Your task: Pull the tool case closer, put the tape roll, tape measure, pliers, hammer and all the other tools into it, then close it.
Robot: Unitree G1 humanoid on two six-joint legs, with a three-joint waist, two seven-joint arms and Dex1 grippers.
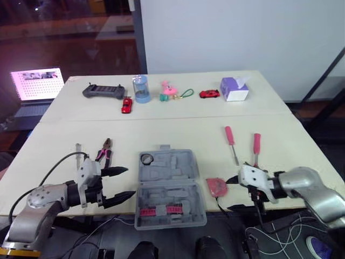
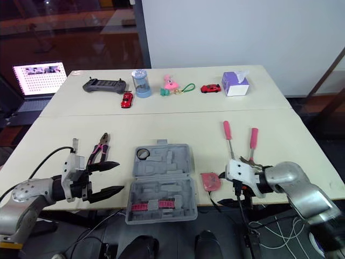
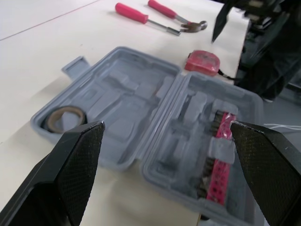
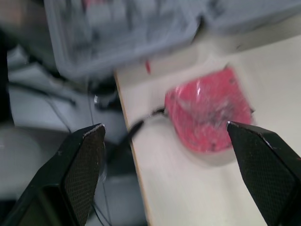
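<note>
Open at the near table (image 1: 161, 129) edge: tool case (image 1: 183, 162), with tape roll (image 1: 146, 158) in its far left corner and tape measure (image 1: 218, 186) just beside its right side. Spread wide and holding nothing: left gripper (image 1: 131, 181) just left of the case, right gripper (image 1: 229, 194) pointing at the tape measure. Farther back: pliers (image 1: 105, 151) on the left, hammer (image 1: 256, 148) and screwdriver (image 1: 230, 141) on the right.

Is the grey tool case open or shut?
Open: the tool case lies spread flat, both moulded halves facing up.
</note>
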